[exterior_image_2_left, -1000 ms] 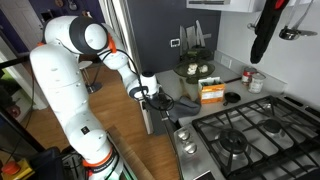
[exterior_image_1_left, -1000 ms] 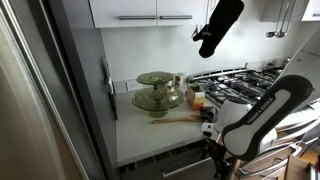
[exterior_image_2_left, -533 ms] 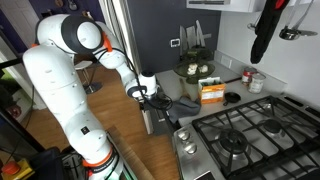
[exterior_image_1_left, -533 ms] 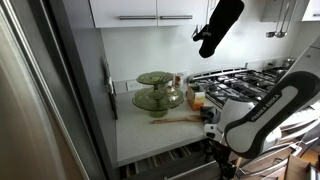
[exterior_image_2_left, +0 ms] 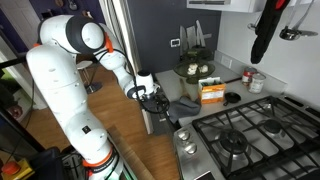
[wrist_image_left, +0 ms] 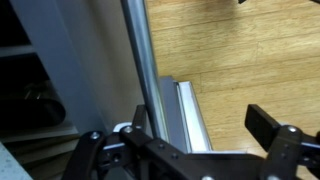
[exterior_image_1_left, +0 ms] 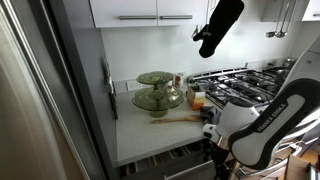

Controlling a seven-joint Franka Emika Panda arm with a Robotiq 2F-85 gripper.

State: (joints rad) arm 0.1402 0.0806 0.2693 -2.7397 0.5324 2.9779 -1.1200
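Note:
My gripper point(wrist_image_left: 205, 128) is open, with nothing gripped between its dark fingers point(wrist_image_left: 268, 124). It hangs at the front edge of the white counter point(exterior_image_1_left: 150, 135), just below the countertop, in both exterior views point(exterior_image_1_left: 211, 133) point(exterior_image_2_left: 154, 97). In the wrist view a long metal bar point(wrist_image_left: 140, 60) runs past the left finger, and a silver rail point(wrist_image_left: 190, 110) lies between the jaws. Wooden floor point(wrist_image_left: 250, 50) shows behind them. Whether a finger touches the bar is unclear.
On the counter stand a green glass tiered dish point(exterior_image_1_left: 157, 92), a wooden spoon point(exterior_image_1_left: 176, 120) and an orange box point(exterior_image_2_left: 212, 93). A gas stove point(exterior_image_2_left: 250, 135) lies beside them. A black oven mitt point(exterior_image_1_left: 218, 27) hangs above. A tall fridge point(exterior_image_1_left: 40, 100) borders the counter.
The arm's elbow has stayed in much the same place. The gripper has shifted only slightly along the counter front, and its jaws stay open.

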